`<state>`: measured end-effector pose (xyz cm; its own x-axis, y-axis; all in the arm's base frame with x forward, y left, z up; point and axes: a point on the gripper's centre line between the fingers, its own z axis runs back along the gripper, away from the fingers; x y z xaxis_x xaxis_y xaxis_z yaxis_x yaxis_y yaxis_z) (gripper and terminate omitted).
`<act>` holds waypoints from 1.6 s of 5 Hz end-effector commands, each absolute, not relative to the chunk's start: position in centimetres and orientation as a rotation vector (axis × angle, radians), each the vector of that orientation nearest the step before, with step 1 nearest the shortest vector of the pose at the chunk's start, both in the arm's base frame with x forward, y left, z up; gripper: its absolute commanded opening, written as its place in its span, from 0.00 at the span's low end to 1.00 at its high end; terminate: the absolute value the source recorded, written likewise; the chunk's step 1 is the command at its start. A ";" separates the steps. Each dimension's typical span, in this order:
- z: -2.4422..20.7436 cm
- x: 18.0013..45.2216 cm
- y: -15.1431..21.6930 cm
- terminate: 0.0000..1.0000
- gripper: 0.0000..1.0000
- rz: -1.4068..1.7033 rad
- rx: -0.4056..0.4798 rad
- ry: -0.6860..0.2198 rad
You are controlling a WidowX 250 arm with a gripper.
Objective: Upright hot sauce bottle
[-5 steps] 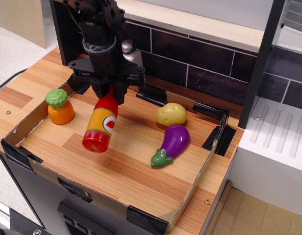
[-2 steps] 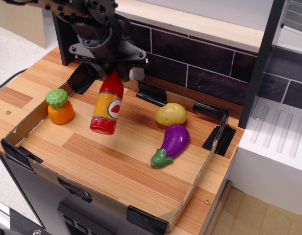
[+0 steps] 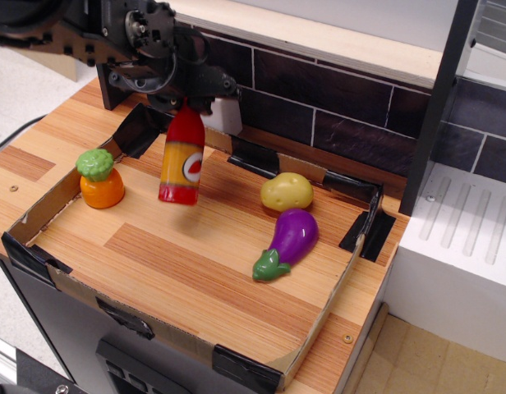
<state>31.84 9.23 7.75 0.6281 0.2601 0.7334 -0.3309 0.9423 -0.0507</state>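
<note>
The hot sauce bottle (image 3: 182,158) is red with an orange-yellow label and a red-and-white emblem. It hangs nearly upright, cap up, base just above or touching the wooden tray floor at the back left. My black gripper (image 3: 187,105) is shut on the bottle's cap and neck from above. The arm reaches in from the upper left and hides the cap's top.
A low cardboard-walled tray (image 3: 315,341) with black taped corners bounds the work area. An orange vegetable with a green top (image 3: 99,180) stands left of the bottle. A yellow potato (image 3: 287,191) and a purple eggplant (image 3: 287,240) lie to the right. A dark tiled wall (image 3: 335,107) stands behind.
The bottle has swung from steeply tilted, base toward the front, to nearly upright. My gripper has risen and tilted back toward the upper left while keeping hold of the neck.
</note>
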 end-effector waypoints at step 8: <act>7.3 30.4 6.1 0.00 0.00 0.219 0.088 -1.381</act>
<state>30.93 6.48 7.51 0.1667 0.1095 0.9799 -0.2170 0.9735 -0.0719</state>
